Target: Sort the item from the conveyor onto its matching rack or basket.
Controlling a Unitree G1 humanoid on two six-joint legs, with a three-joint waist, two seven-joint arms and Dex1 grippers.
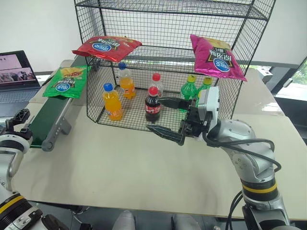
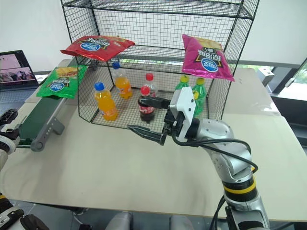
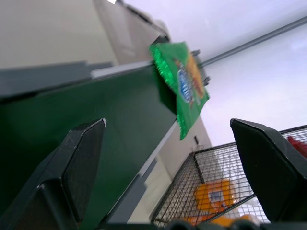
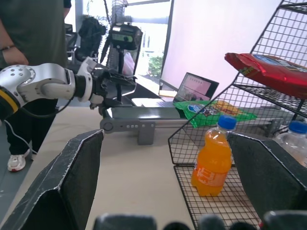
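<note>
- Nearest, at the lower left edge of the left eye view, the left gripper [image 1: 19,120] sits by the near end of the conveyor [image 1: 45,122]; its two black fingers [image 3: 79,158] stand wide apart with nothing between them.
- At centre frame the right gripper [image 1: 168,117] hangs in front of the rack [image 1: 168,57], jaws spread and empty, its fingertips close to the cola bottle [image 1: 152,104] on the lowest shelf.
- Further back, upper left of the frame, the green chip bag [image 1: 66,80] lies flat on the far end of the belt, just beside the rack's left wall and below the red bag [image 1: 106,47].
- The bag looks light, puffed with air and crinkly, so it should dent and slip under a hard pinch, and the chips inside would crush.
- Best hold, I judge, is a flat sealed edge or a corner overhanging the belt, taken gently.
- The pink bag [image 1: 217,56] rests on the same shelf as the red one, which suggests that shelf is the bag's place.
</note>
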